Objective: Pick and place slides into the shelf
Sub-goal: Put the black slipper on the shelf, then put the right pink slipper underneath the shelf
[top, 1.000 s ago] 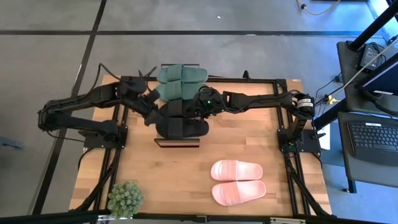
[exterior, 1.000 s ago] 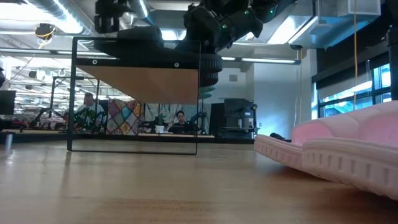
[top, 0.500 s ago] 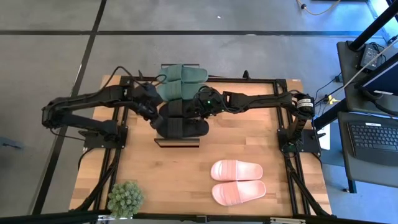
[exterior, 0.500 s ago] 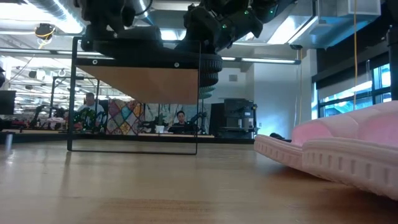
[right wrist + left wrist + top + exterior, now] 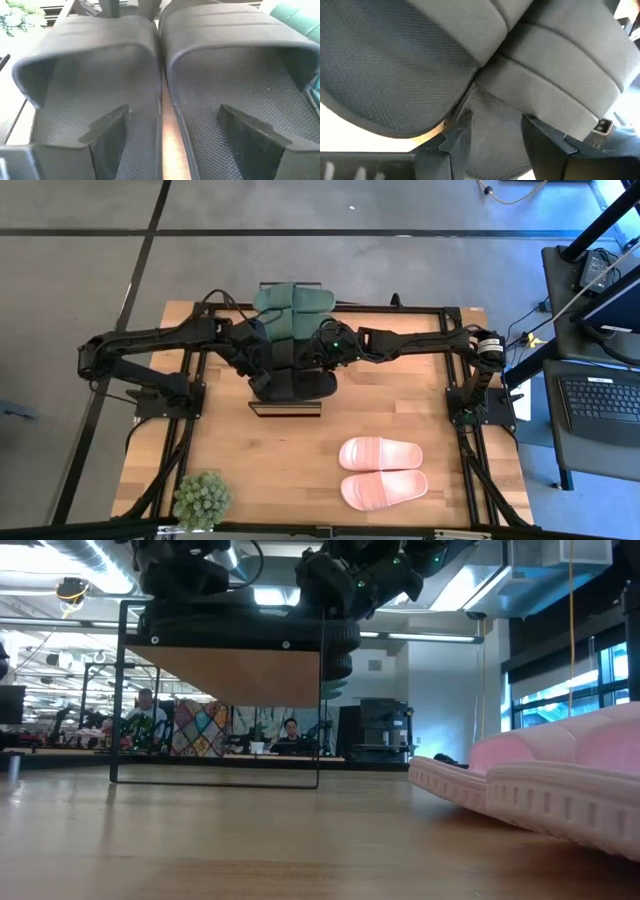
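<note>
— Wooden table, seen from straight above. What's on it?

— At the centre, the shelf, with the black slides side by side on its plank top. The green slides lie at twelve o'clock from them, touching the black pair; I can't tell whether they rest on the shelf or behind it. The pink slides are on bare table toward five o'clock, well apart from the shelf.

— And the arms?

— Both are over the black pair. The left gripper comes in from nine o'clock. Its own camera shows its fingers parted over a black footbed, clamping nothing that I can see. The right gripper comes in from three o'clock. Its fingers are spread wide, one above each black slide, holding nothing.

— So which step is this?

— I'd judge the black pair is placed and is being squared up or let go. Level with the table, the space under the plank looks empty.

— Next move?

— Probably lifting both grippers clear without dragging the slides off the narrow top. The pink pair would come next, and the right arm is nearer to it.
</note>
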You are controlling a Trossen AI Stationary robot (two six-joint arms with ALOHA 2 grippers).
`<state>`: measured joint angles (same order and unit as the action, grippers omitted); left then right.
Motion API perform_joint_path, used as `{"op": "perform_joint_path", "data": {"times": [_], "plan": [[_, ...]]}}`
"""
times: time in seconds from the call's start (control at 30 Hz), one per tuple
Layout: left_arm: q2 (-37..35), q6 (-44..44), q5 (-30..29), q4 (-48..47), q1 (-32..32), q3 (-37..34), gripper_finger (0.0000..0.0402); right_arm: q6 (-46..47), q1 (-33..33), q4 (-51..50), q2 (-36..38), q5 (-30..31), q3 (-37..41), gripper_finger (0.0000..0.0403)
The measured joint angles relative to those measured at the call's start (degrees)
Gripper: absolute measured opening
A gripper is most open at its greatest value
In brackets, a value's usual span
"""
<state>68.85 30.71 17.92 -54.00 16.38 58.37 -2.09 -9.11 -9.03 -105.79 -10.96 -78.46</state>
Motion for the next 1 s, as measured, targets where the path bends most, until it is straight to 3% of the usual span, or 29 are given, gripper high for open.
{"op": "perform_joint_path", "data": {"times": [0.23,0.7,1.0], "plan": [[-1.7,-0.8,-0.2,0.9,0.4,-0.1,0.0165,0.0,0.0,0.1,0.0,0.6,0.0,0.0306],[-13.4,0.3,-1.3,1.2,4.2,-0.3,0.0165,0.7,0.0,0.4,-0.1,0.6,-0.2,0.0306],[-17.6,-1.6,0.9,9.0,4.8,-0.2,0.0165,1.1,-0.1,-7.6,-0.5,1.3,-6.4,0.0306]]}}
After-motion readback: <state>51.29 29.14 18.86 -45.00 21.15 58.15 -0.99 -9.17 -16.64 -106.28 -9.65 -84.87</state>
